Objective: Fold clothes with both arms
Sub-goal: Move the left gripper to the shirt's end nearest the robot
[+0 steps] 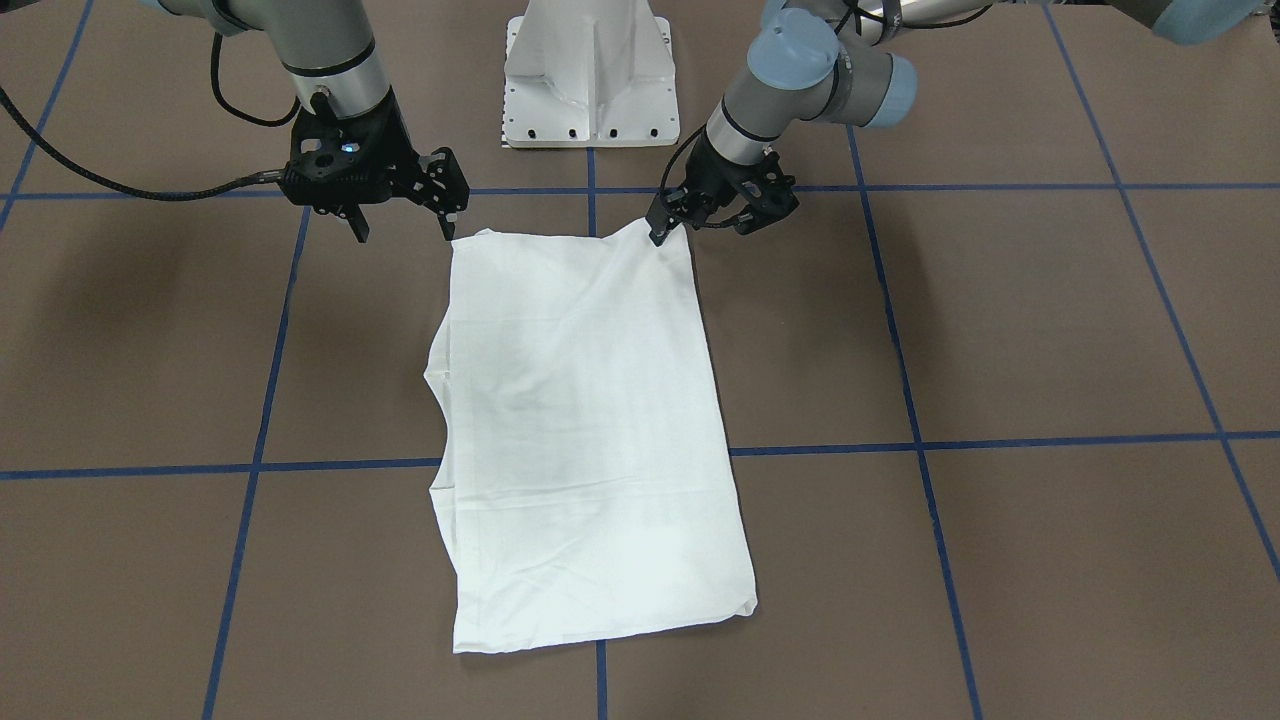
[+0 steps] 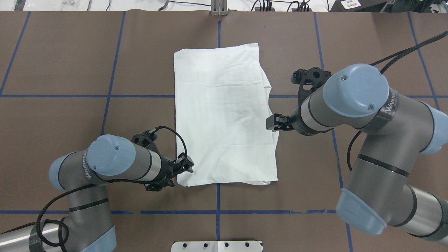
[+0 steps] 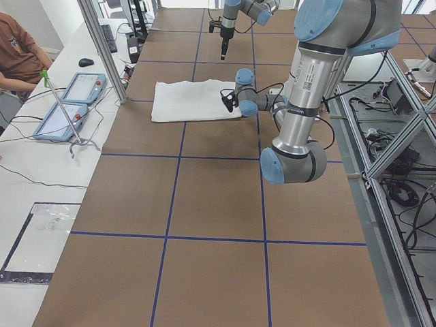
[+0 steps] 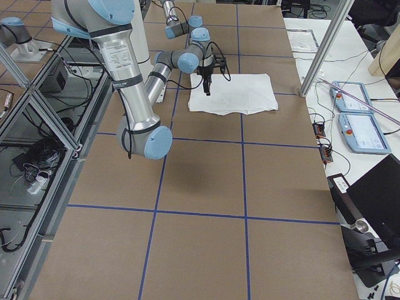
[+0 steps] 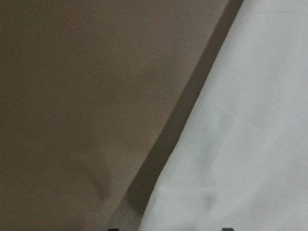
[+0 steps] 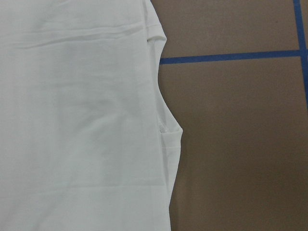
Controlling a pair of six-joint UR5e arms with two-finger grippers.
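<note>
The white T-shirt (image 1: 580,420) lies folded into a long rectangle in the middle of the table, plain side up, with no print showing. It also shows in the overhead view (image 2: 224,115). My left gripper (image 1: 662,232) is low and tilted at the shirt's corner nearest the robot on my left. It is closing on the cloth, which rises to a small peak there. In the overhead view the left gripper (image 2: 189,165) lies over that edge. My right gripper (image 1: 404,230) is open and empty. It hangs above the table just beside the other near corner, and shows in the overhead view (image 2: 274,123).
The white pedestal base (image 1: 590,80) stands at the robot's side of the brown table (image 1: 1000,330), which has blue tape lines. In the left side view, a post (image 3: 102,48), two tablets (image 3: 68,102) and a seated person (image 3: 17,54) are beyond the table's far edge.
</note>
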